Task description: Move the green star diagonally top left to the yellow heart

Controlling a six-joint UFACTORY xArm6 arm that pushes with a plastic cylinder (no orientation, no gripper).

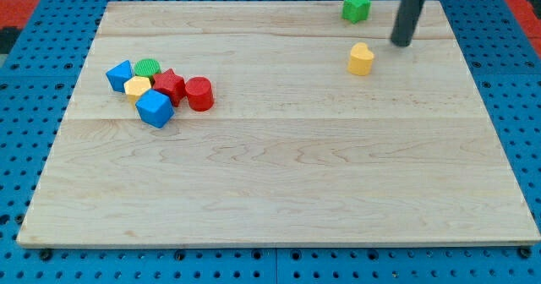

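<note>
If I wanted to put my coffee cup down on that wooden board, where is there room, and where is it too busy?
The whole lower half of the board is bare, as is the middle stretch between the yellow heart and the red cylinder. It is crowded at the view's left, where six blocks huddle, and at the top right around the green star and my tip.

We see a pale wooden board lying on a blue pegboard surface. Near the board's top right, a green star sits close to the top edge, with a yellow heart below it, the two apart. At the view's left a tight cluster rests on the wood: a blue block, a green cylinder, a small yellow block, a red star, a red cylinder and a blue cube.
</note>
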